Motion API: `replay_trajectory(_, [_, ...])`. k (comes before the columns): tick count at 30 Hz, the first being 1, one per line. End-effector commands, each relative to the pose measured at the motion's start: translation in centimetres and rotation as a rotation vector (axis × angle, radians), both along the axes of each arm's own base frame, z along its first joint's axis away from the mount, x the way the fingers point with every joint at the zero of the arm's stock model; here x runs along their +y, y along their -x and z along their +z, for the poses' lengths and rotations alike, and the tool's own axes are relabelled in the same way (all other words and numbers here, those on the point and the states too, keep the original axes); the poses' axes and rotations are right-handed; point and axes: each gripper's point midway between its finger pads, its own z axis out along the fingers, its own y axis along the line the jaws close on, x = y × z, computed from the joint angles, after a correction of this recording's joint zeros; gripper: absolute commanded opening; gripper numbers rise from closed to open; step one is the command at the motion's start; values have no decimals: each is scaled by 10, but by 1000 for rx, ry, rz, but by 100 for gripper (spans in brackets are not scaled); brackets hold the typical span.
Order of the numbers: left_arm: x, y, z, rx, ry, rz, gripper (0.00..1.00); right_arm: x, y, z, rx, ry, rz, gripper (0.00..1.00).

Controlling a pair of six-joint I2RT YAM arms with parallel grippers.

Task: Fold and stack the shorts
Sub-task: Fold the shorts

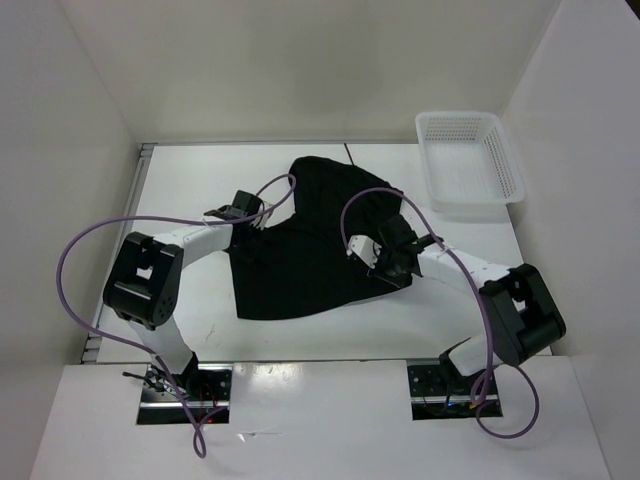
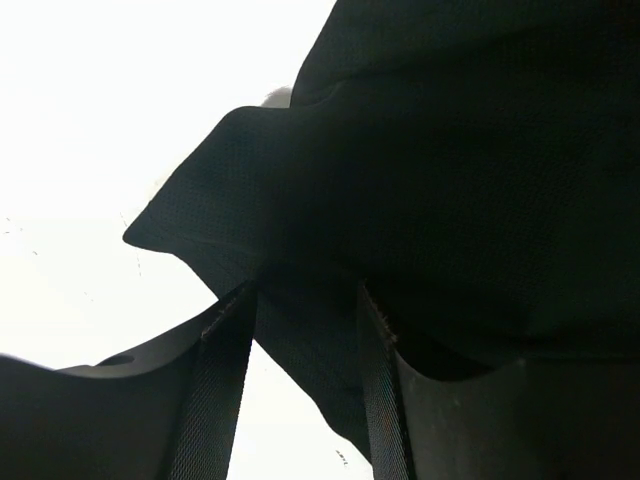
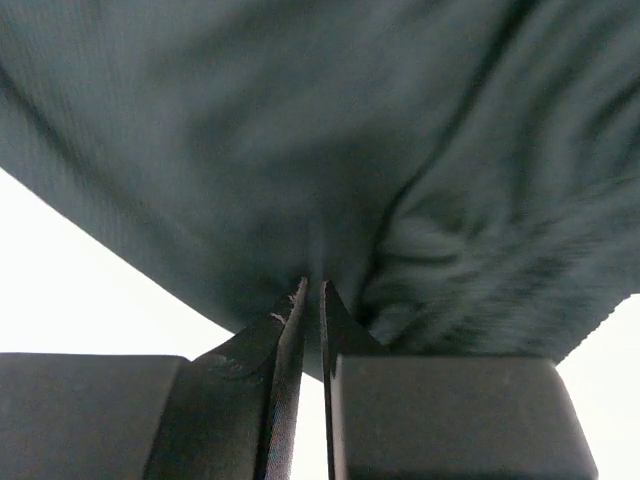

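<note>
Shorts point(image 1: 300, 250) lie near the middle of the table point(image 1: 200, 180), spread mostly flat, black, and rumpled at the far end. Their long axis runs roughly far to near, and the wider part is toward my bases.

My left pincer point(image 1: 247, 212) is at the left edge of the cloth, about halfway along. In the left wrist view, the left pincer point(image 2: 305, 300) has its jaws part open over the cloth, so I read it as not clamped on the shorts point(image 2: 450, 180). A corner flap sticks out to the side, over the white surface.

My right pincer point(image 1: 385, 258) is at the right edge, a bit nearer to my bases than the left one. In the right wrist view, the right pincer point(image 3: 311, 290) has its jaws nearly together, pinching a thin bit of cloth point(image 3: 330, 130). The fabric puckers at the bite, so that is a firm grasp.

Key relation: the garment lies between my two pincers, one on each side edge, and the line between the pincers crosses the long axis. Neither arm is nearer, since both touch the cloth. My judgement is that the fold goes across that axis, carrying one held edge over toward the other, or both edges toward the far end.

The white basket point(image 1: 470, 160) is at the far right, well apart from the cloth and closer to the right arm. No drawstring or tag is visible.
</note>
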Motion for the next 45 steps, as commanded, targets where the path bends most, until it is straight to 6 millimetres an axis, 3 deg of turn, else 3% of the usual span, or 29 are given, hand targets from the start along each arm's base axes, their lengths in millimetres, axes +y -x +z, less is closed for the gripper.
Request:
replay_trajectory(1, [17,17,-21,66,-44,24,52,-23,28,-20,103,122,65,14])
replay_trajectory(3, [22,15,-18,55,-49,39,52,-22,36,-22,139,113,65,11])
replay_trajectory(5, [21,1,-9,15,-35,50,52,-21,44,-20,170,95,45,9])
replay_trajectory(7, [23,-8,8,-7,-8,63,52,-16,49,-15,189,62,48,8])
replay_trajectory(13, [-5,-68,89,-184,105,32,63,-11,54,-7,201,66,87,3])
replay_trajectory(15, [-14,-81,94,-200,111,19,69,-5,64,-3,216,122,215,3])
replay_trajectory(17, [-34,-104,102,-246,135,-10,71,-2,64,5,195,180,302,15])
replay_trajectory(19, [-43,-121,102,-265,143,-20,71,13,38,15,99,154,261,17])
replay_trajectory(21, [-52,-155,105,-316,148,-14,73,28,-4,44,-25,95,196,27])
replay_trajectory(22, [-56,-168,108,-342,156,-15,75,40,-38,68,-101,-1,118,29])
replay_trajectory(23, [-59,-177,97,-335,154,-15,77,45,-53,81,-133,-53,73,35])
replay_trajectory(24, [-65,-195,113,-389,171,-16,77,53,-72,96,-170,-130,1,40])
replay_trajectory(25, [-73,-200,112,-392,181,-31,78,49,-90,101,-174,-174,-60,42])
replay_trajectory(26, [-80,-220,116,-427,192,-32,78,62,-114,127,-225,-286,-118,52])
replay_trajectory(27, [-79,-218,94,-381,178,-30,78,62,-128,137,-260,-315,-125,52])
replay_trajectory(28, [-87,-241,94,-407,186,-31,78,59,-146,144,-263,-377,-208,54])
replay_trajectory(30, [-87,-256,94,-392,189,-28,78,58,-167,150,-283,-436,-287,53])
replay_trajectory(31, [-92,-265,72,-359,191,-35,78,60,-180,160,-298,-490,-326,53])
replay_trajectory(32, [-102,-286,115,-457,232,-47,78,53,-191,147,-276,-489,-369,53])
replay_trajectory(33, [-106,-285,117,-438,245,-61,78,50,-196,142,-259,-497,-393,51])
replay_trajectory(34, [-109,-291,94,-410,245,-65,78,47,-206,144,-258,-523,-434,51])
replay_trajectory(35, [-112,-295,98,-422,257,-73,78,36,-218,128,-241,-523,-483,51])
replay_trajectory(36, [-115,-298,125,-473,280,-83,78,29,-227,123,-242,-525,-525,48])
replay_trajectory(37, [-116,-300,99,-440,271,-81,74,22,-236,124,-253,-524,-560,47])
replay_trajectory(38, [-121,-293,92,-414,266,-90,72,12,-246,109,-243,-516,-610,47])
replay_trajectory(39, [-118,-296,93,-436,253,-76,71,9,-257,113,-275,-513,-634,47])
replay_trajectory(40, [-123,-292,82,-407,246,-83,68,1,-264,97,-263,-488,-661,47])
replay_trajectory(43, [-116,-291,58,-369,233,-72,67,-11,-277,85,-283,-454,-716,47])
replay_trajectory(45, [-116,-292,62,-380,236,-72,66,-15,-284,73,-289,-432,-735,49])
